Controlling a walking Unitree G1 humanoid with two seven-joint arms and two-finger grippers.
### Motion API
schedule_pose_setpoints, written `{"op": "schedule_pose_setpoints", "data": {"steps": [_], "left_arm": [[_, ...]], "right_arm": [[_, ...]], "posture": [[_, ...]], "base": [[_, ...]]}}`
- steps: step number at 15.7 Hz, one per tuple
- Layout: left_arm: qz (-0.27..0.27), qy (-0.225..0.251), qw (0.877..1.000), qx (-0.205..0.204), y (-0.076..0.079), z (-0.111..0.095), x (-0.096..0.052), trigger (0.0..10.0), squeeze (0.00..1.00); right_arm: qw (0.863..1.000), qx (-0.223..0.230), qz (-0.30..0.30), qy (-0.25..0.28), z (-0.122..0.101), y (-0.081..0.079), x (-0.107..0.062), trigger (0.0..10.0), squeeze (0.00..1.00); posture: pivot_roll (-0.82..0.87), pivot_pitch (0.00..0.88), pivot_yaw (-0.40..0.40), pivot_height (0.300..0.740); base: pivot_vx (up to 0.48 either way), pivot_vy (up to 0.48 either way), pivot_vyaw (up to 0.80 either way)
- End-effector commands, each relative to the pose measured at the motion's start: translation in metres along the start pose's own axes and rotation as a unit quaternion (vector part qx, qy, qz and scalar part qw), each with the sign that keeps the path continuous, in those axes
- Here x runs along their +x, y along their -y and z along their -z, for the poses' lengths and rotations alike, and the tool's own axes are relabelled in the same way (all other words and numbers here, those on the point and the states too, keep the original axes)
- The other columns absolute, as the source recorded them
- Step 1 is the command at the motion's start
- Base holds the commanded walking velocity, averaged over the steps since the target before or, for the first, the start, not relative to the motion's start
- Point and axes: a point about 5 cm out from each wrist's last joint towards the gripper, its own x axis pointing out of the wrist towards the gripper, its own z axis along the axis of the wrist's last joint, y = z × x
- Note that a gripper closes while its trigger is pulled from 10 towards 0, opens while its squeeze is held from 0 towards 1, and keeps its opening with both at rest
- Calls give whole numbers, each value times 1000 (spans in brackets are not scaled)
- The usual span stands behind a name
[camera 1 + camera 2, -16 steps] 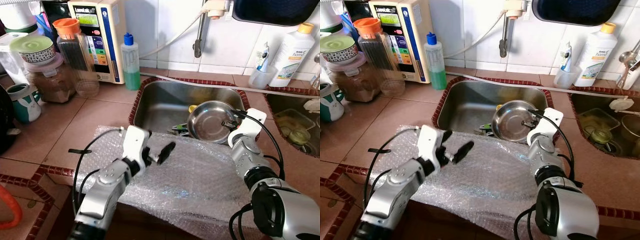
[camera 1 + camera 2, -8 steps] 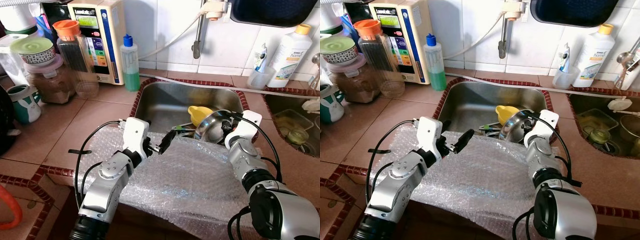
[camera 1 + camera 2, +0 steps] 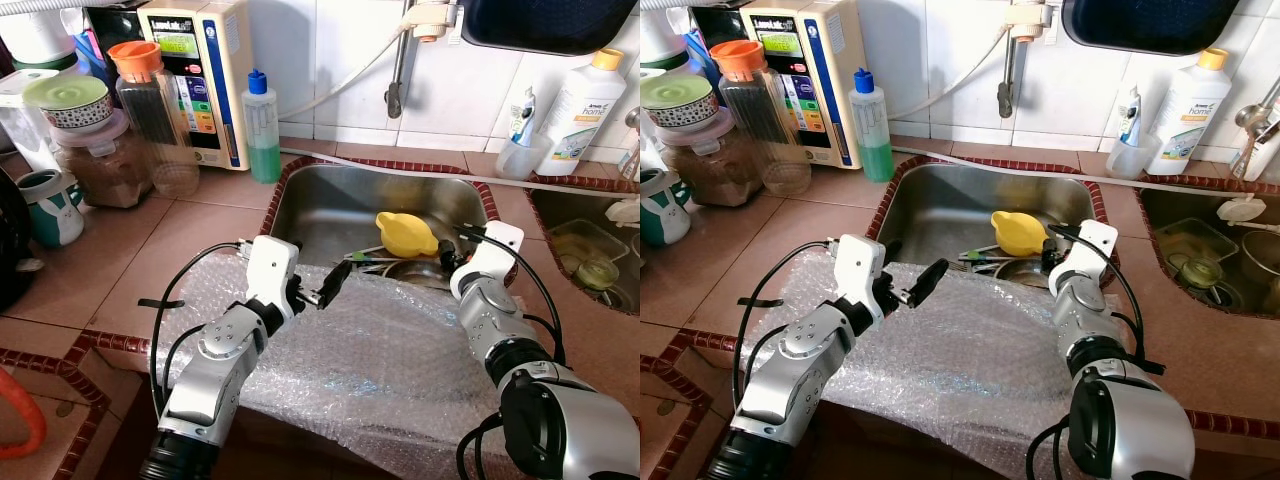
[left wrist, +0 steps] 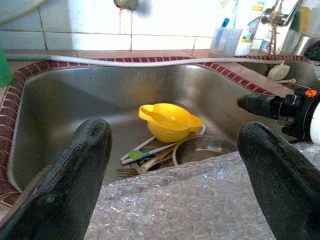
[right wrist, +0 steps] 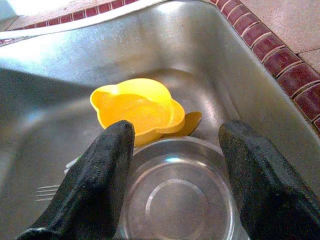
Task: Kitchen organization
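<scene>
The round steel bowl [image 5: 177, 192] now lies flat in the sink [image 3: 330, 205] again, released by the right end effector [image 5: 175, 165]; the left end effector [image 3: 325, 290] waits open, so the bowl remains unsorted.

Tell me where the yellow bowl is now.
The yellow bowl lies in the sink, on the right side, just behind the steel bowl and beside the cutlery.
</scene>
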Motion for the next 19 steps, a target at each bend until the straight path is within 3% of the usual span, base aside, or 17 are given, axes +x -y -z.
{"op": "schedule_pose_setpoints", "data": {"steps": [1,3,5,6,7,11,14,16,18,19], "left_arm": [[-5,-3,1000,5,-1,0,2,10000,1000],[-5,0,1000,6,0,-1,1,10000,1000],[-34,7,999,20,-4,-5,3,10000,992],[-40,3,999,27,-5,-6,4,10000,0],[-71,-3,996,56,-9,-8,6,10000,0],[-93,8,994,63,-14,-11,8,10000,0],[-111,35,992,47,-19,-24,6,10000,0],[-113,54,990,61,-22,-30,2,10000,0],[-121,55,987,94,-23,-31,-2,10000,0],[-128,52,987,86,-24,-30,-3,10000,0]], "right_arm": [[998,11,15,-54,26,12,-6,10000,1000],[999,19,-10,-35,20,7,-5,10000,1000],[997,-24,-77,16,5,-9,-3,10000,1000],[994,-44,-94,34,1,-13,-4,10000,1000],[990,-58,-109,63,-5,-14,-5,10000,1000],[968,-103,-158,168,-36,-20,-16,10000,1000],[938,-152,-191,245,-61,-23,-41,10000,1000],[929,-160,-205,264,-69,-26,-54,10000,1000],[930,-139,-209,269,-69,-26,-70,10000,984],[935,-124,-205,262,-64,-27,-74,10000,925]], "posture": [[122,0,44,740],[123,0,39,740],[112,0,39,740],[102,0,41,740],[89,0,44,740],[43,0,56,740],[10,0,72,740],[10,0,72,740],[-34,0,80,740],[-38,0,77,740]], "base": [[0,0,0],[0,0,0],[0,0,0],[0,0,0],[0,0,0],[0,0,0],[0,0,0],[0,0,0],[0,0,0],[0,0,0]]}}
